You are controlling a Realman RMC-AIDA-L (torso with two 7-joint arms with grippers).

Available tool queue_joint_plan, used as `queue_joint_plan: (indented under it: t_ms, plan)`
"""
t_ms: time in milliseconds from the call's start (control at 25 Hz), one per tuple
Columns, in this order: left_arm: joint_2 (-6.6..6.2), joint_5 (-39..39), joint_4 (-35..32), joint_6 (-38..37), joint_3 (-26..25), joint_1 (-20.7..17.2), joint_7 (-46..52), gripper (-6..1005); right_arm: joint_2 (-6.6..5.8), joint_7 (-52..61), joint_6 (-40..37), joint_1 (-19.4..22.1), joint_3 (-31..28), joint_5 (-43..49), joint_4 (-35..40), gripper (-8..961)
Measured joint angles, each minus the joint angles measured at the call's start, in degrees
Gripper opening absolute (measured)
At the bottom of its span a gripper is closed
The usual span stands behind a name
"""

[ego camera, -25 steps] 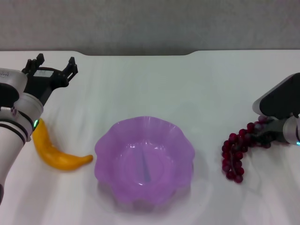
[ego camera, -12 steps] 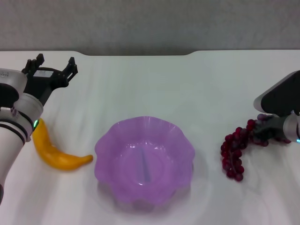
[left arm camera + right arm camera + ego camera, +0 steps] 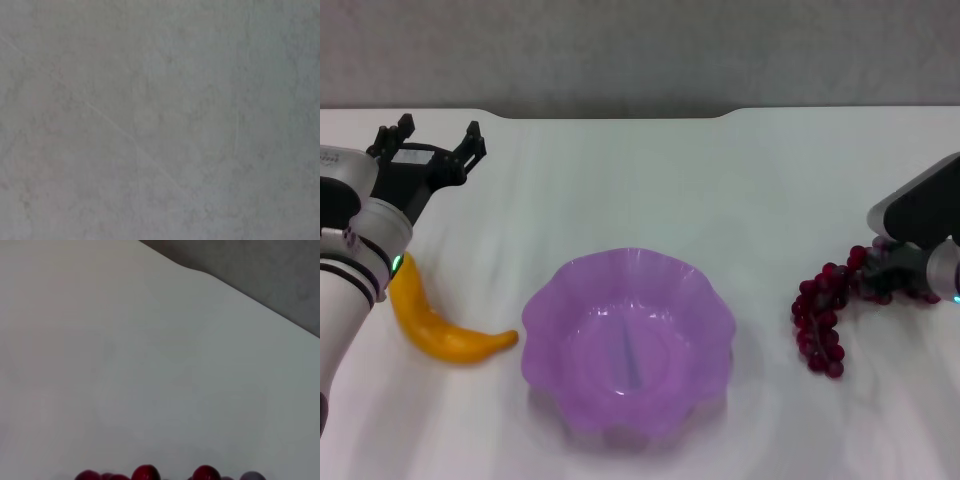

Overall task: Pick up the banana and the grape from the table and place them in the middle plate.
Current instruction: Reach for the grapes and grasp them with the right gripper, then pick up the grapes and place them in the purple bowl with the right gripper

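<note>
The yellow-orange banana (image 3: 438, 326) lies on the white table (image 3: 650, 180) at the left, beside the purple scalloped middle plate (image 3: 629, 341), which holds nothing. My left gripper (image 3: 432, 143) hovers open behind the banana, apart from it. At the right, my right gripper (image 3: 886, 268) is shut on the upper end of the dark red grape (image 3: 825, 311) bunch, whose lower part trails down toward the table. The right wrist view shows only a few of the grape (image 3: 145, 473) berries at its edge. The left wrist view shows only bare surface.
The table's notched far edge (image 3: 620, 115) runs along the back, with a grey wall beyond. In the right wrist view the table edge (image 3: 210, 277) crosses the far corner.
The right gripper has drawn up and slightly to the right with the grape bunch, whose lower end has risen a little. The left arm has not moved.
</note>
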State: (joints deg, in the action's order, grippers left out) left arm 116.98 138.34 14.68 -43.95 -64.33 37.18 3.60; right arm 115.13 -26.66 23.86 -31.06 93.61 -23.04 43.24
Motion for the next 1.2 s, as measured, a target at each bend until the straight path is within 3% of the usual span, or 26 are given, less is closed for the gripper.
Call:
queue_joint_plan:
  t_ms: [160, 520, 1200]
  plan:
    - [0.0, 0.0, 0.0, -0.1, 0.0, 0.0, 0.0, 894, 0.02, 0.0, -3.6, 0.4, 0.4, -1.3, -1.3, 309]
    - [0.0, 0.0, -0.3, -0.1, 0.0, -0.1, 0.0, 894, 0.18, 0.3, -16.9, 4.4, 8.0, -5.4, -0.7, 296]
    - [0.0, 0.0, -0.4, -0.1, -0.1, -0.3, 0.0, 894, 0.26, 4.1, -37.1, 9.3, 17.0, -8.1, -0.7, 284]
